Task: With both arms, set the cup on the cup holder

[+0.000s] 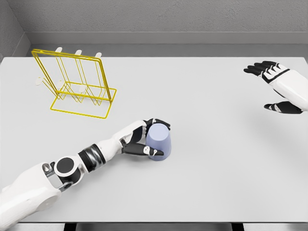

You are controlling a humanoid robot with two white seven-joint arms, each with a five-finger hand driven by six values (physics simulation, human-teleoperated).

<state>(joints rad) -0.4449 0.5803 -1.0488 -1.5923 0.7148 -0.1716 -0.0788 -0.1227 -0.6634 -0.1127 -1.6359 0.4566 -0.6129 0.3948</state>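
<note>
- We see the cup (158,141), pale lavender-blue, standing on the light grey worktop (211,159) a little left of the middle and toward the near edge; it narrows toward the top, so it seems to stand mouth down.
- Our left hand (144,139) sits against the cup's left side, the arm coming in from the lower left corner.
- Its dark fingers (159,122) curl around the cup's far side, and the thumb (142,151) presses low on the near side, so the hand is grasping the cup.
- The cup's base touches the worktop.
- The cup holder (77,84), a yellow wire rack with pale pegs, stands at the far left of the worktop, well apart from the cup and beyond it.
- Our right hand (279,86) hovers at the far right edge, well apart from the cup, fingers spread and holding nothing.
</note>
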